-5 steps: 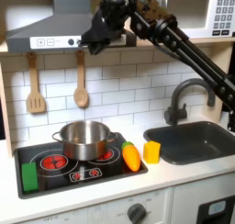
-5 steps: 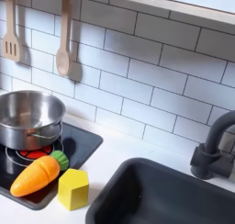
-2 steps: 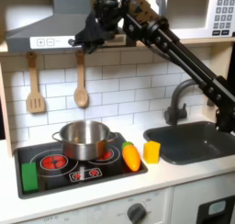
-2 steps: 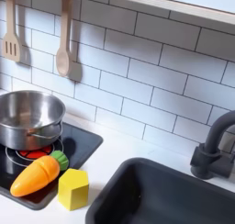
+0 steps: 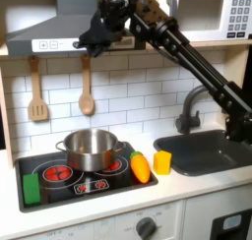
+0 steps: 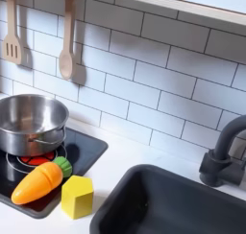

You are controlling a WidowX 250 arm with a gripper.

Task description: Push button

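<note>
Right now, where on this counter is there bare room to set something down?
Bare white counter runs along the front, below the stovetop. The stovetop is crowded: pot, carrot, with the yellow block beside it. The sink basin is bare too.

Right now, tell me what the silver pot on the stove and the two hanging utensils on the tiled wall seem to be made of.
The silver pot looks like polished metal: it mirrors the red burner and has bright highlights. The slotted spatula and spoon look like pale, matte wood, tan with no shine, though painted plastic can't be ruled out.
</note>
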